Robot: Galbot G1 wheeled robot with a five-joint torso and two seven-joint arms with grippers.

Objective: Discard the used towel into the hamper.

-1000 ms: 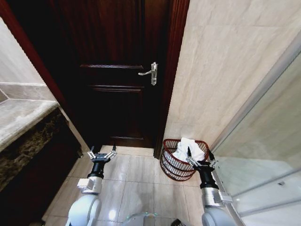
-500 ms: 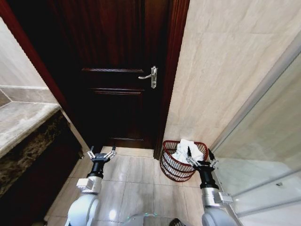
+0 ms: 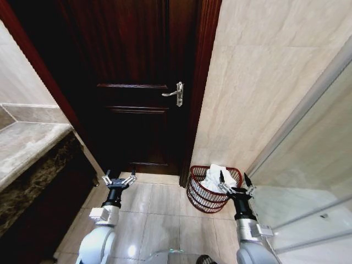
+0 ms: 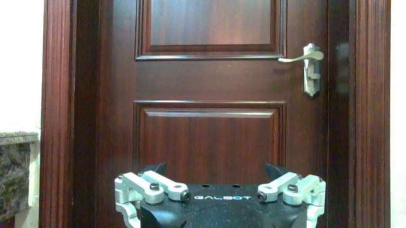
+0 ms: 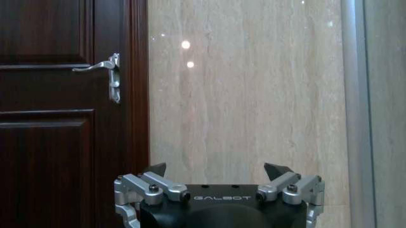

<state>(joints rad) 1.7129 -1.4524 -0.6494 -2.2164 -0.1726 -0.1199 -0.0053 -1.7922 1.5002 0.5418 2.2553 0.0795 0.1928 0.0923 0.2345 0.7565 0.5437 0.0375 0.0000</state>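
Observation:
The hamper, a small dark red wire basket, stands on the floor against the beige wall, right of the door. A white used towel lies bunched inside it, rising above the rim. My right gripper is open and empty, just in front of the hamper's right side. In the right wrist view the right gripper points at the wall. Out over the floor tiles, my left gripper is open and empty before the door. The left gripper faces the door panel.
A dark wooden door with a silver lever handle stands shut ahead. A stone counter runs along the left. A glass shower panel bounds the right side. Light floor tiles lie between the arms.
The head view has tilted or shifted: the door handle and counter sit lower in the picture. Both grippers stay open and in place, and the towel rests in the hamper.

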